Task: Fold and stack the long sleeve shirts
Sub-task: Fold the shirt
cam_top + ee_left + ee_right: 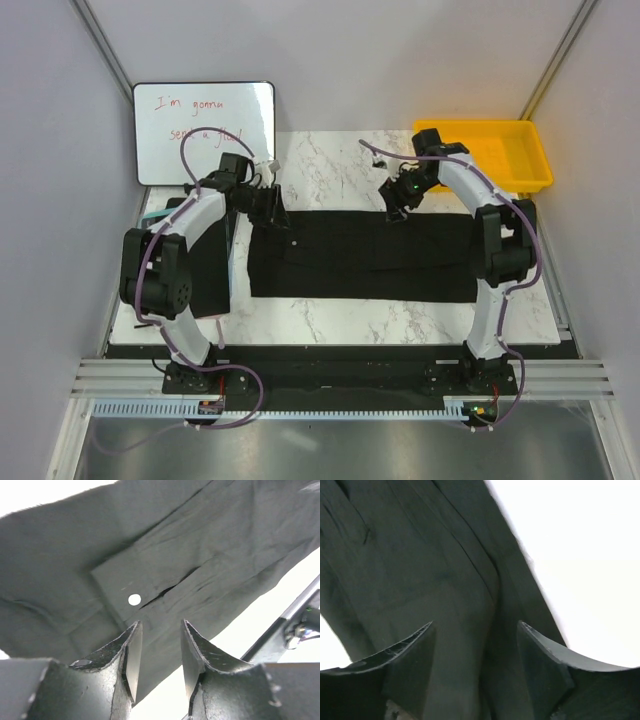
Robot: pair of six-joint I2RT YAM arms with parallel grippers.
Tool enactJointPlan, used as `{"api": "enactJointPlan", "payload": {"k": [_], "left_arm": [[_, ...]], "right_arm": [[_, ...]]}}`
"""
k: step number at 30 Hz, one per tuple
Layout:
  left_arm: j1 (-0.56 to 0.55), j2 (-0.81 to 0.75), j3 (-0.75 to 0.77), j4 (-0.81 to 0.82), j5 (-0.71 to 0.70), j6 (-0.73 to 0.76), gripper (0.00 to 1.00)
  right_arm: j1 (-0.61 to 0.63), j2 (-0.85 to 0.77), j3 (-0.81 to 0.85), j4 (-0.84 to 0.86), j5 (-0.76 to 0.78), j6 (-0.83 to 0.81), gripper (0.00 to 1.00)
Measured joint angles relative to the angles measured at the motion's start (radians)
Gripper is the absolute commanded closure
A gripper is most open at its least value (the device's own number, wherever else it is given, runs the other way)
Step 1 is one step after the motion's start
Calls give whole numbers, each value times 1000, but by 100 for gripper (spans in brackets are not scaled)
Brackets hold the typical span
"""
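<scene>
A black long sleeve shirt [360,255] lies flat as a wide band across the middle of the marble table. My left gripper [268,207] hovers over its far left corner, open and empty; the left wrist view shows the cloth [165,555], a cuff with a small pale button [134,599] and the shirt's edge between my fingers [131,655]. My right gripper [397,207] hovers over the far edge near the middle, open and empty; the right wrist view shows a cloth fold [465,595] below the jaws.
A whiteboard [205,130] with red writing leans at the far left. A yellow tray [487,152] stands at the far right. A flat black board [205,270] lies at the left, under my left arm. The marble tabletop [330,165] shows beyond the shirt.
</scene>
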Motion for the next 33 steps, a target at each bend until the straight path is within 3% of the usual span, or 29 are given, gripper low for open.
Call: {"api": "enactJointPlan", "payload": {"k": [4,9,16,24,33], "left_arm": [[12,-21,9,-16,-3,82,59],[-50,-22,50,-26,-5,205,62],[-167,45,82,-45,-29,271,68],[-151,161,55,-73,-115,272,70],[-147,191,27,-79,-146,272,72]], "right_arm": [[-80,-134,-29,-31,14,5,57],[-138,-352,-157,-66,38,11,67],[-126,-338,-330,-90,94,0,68],[-251,-225,-387,-69,189,-40,65],[-256,-151,-416,21,274,-25,64]]}}
